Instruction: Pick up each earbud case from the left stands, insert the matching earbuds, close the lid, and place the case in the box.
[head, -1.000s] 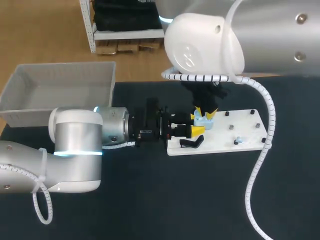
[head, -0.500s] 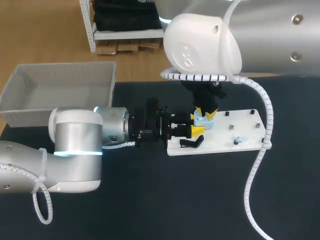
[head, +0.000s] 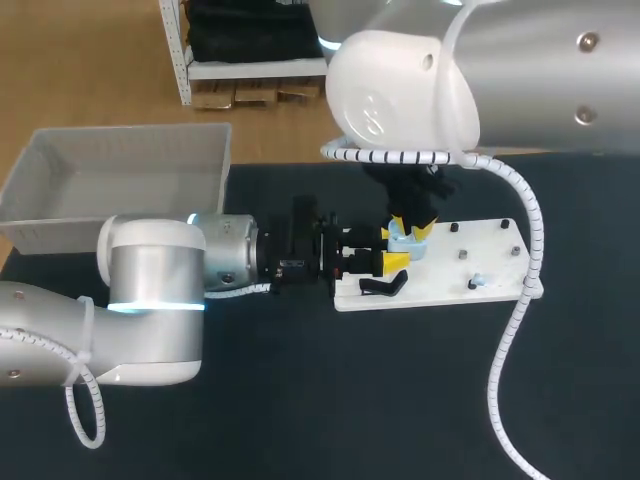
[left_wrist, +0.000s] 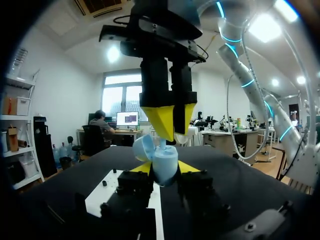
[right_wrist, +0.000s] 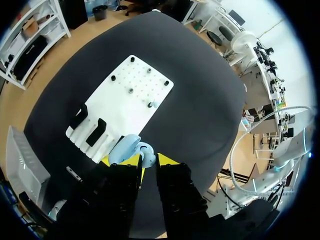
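Looks like the earbud-insert step: left gripper (left_wrist: 164, 169) is clamped on the open light-blue earbud case (head: 404, 241) mid-frame over the white board (head: 480, 255), right gripper (left_wrist: 167, 125) pinches an earbud (left_wrist: 162, 144) just above it, so next it probably needs a straight push down.

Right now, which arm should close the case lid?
Right. The right gripper hangs just above the open case, by the raised lid; the left gripper is shut on the case, so it's busy holding.
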